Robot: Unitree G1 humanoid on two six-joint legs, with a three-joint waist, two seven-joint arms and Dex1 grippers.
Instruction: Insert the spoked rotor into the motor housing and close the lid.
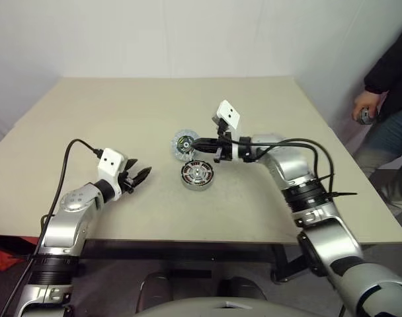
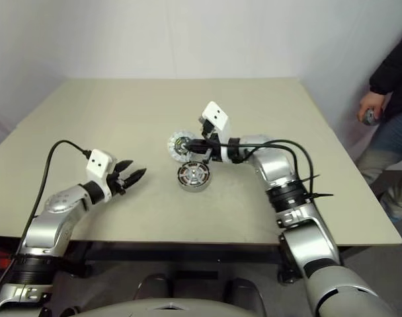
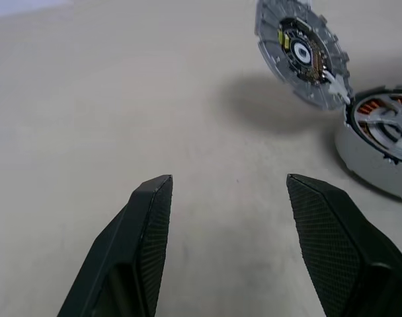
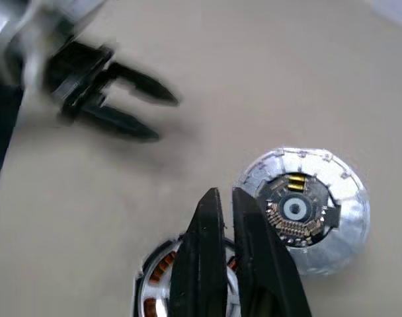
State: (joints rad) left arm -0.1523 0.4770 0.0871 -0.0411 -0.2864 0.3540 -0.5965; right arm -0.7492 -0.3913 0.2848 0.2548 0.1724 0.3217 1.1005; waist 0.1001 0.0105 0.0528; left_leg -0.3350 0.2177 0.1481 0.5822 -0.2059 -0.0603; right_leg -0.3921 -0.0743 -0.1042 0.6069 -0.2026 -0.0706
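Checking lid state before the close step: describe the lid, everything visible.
The lid is a round silvery-grey metal disc with a notched rim. Its inner face shows a dark circuit ring with gold contacts and a small pale centre. It stands open, tilted up, separate from the housing beside it on the table. The shut right hand is right by it; contact unclear.

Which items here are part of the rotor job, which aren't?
Job: motor housing with the spoked rotor seated inside; lid open; right gripper shut at the lid; left gripper open, apart.
Not: table; person at the right edge.
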